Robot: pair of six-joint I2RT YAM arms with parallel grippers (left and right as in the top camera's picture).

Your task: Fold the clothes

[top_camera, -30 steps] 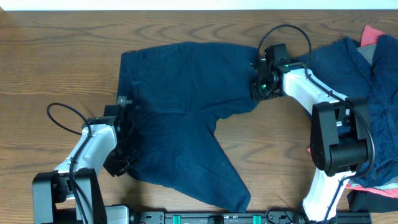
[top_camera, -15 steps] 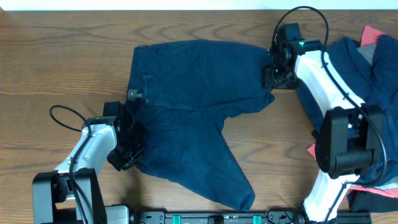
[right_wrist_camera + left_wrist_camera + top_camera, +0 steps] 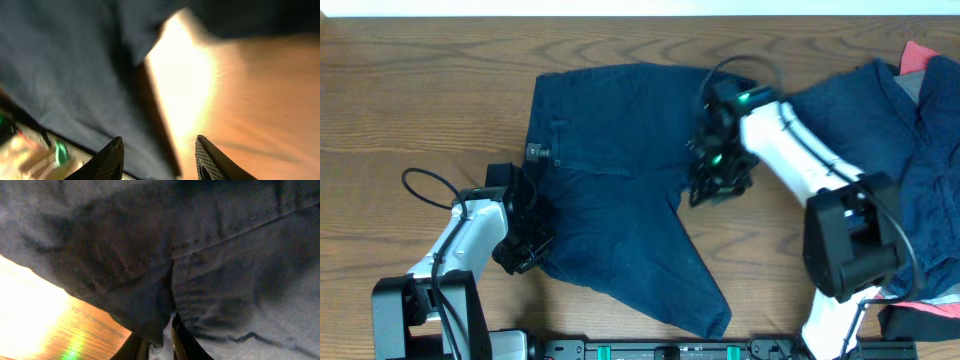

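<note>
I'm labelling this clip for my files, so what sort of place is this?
Probably a robotics lab bench set up for laundry folding: a left arm and right arm mounted at a wooden table, navy shorts spread flat, more clothes piled beside the right arm.

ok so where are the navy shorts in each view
overhead: shorts spread flat, mid-table.
left wrist: shorts fill most of the frame.
right wrist: shorts on the left side, blurred.
shared landmark: bare wood of the table beside the cloth edge.

Dark navy shorts (image 3: 610,130), spread flat
</note>
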